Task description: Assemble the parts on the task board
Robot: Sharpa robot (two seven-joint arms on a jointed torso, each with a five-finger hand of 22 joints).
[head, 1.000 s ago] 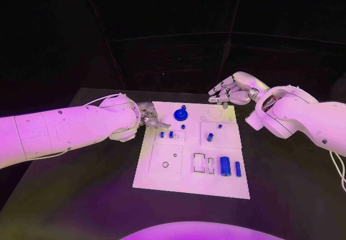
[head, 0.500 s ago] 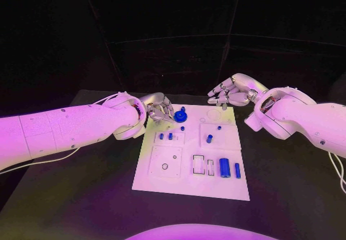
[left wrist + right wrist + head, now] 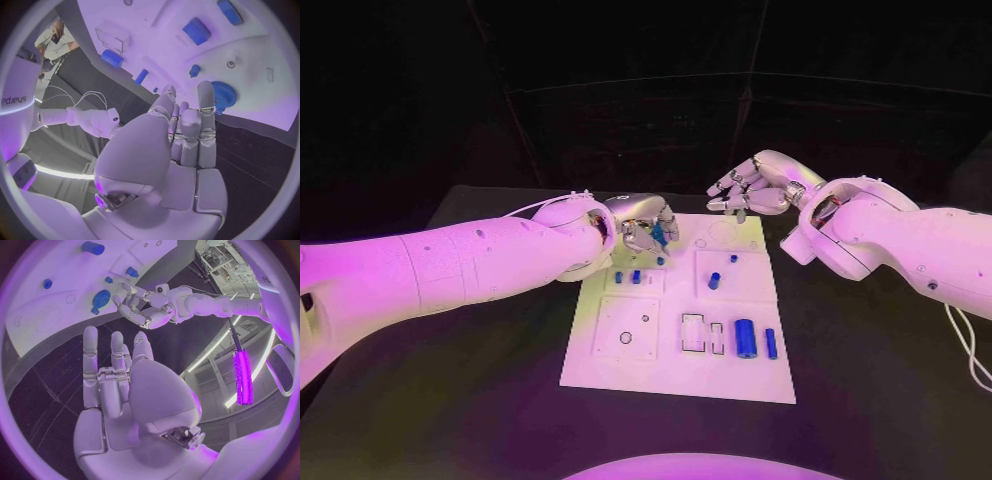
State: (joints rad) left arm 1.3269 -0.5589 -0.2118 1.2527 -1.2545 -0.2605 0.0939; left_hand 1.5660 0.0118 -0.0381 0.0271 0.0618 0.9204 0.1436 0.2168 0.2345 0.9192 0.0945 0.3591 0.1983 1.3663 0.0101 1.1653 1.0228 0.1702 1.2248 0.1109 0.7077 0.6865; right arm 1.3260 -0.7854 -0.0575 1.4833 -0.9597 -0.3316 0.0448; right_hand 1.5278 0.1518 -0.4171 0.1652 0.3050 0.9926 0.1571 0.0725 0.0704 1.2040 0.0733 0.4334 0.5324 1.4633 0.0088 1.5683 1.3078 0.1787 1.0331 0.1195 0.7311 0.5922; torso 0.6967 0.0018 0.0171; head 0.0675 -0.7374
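I see the left hand (image 3: 643, 224) hovering over the far left corner of the task board (image 3: 678, 372), right above the blue gear (image 3: 223, 93); its fingers (image 3: 206, 107) are bent and apart from the thumb, gripping nothing. The right hand (image 3: 750, 190) hangs past the board's far edge, fingers loosely spread, empty too. On the board, a blue cylinder (image 3: 746, 337) and a slim blue pin (image 3: 770, 343) lie side by side near the right edge, with small blue pegs (image 3: 626, 277) standing further up, near my left hand.
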